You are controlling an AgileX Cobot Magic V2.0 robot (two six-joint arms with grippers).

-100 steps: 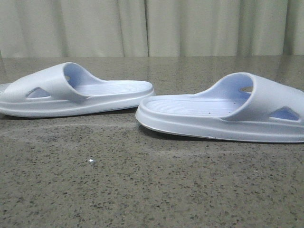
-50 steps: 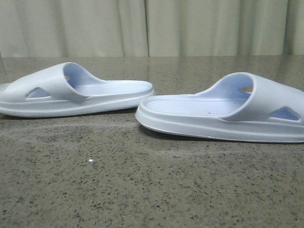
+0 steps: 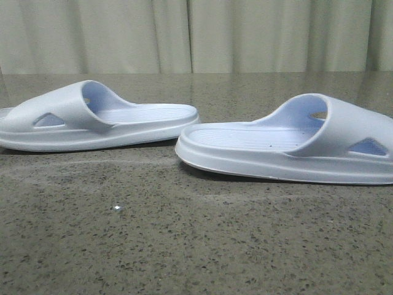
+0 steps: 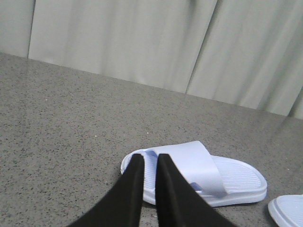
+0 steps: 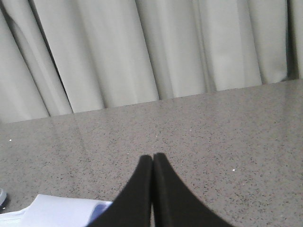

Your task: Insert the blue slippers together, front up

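Note:
Two blue slippers lie flat on the table in the front view, heels turned toward each other: the left slipper (image 3: 98,117) further back, the right slipper (image 3: 288,147) nearer. Neither gripper appears in that view. In the left wrist view my left gripper (image 4: 150,157) hovers short of the toe end of one slipper (image 4: 208,170), its black fingers (image 4: 135,184) a narrow gap apart and empty. The rim of the other slipper (image 4: 289,210) peeks in at the corner. My right gripper (image 5: 152,156) is shut, tips touching, with a slipper's strap (image 5: 52,210) beside it.
The table (image 3: 196,246) is dark grey speckled stone, and a pale pleated curtain (image 3: 196,37) hangs along its far edge. A tiny white speck (image 3: 117,208) lies on the stone in front of the left slipper.

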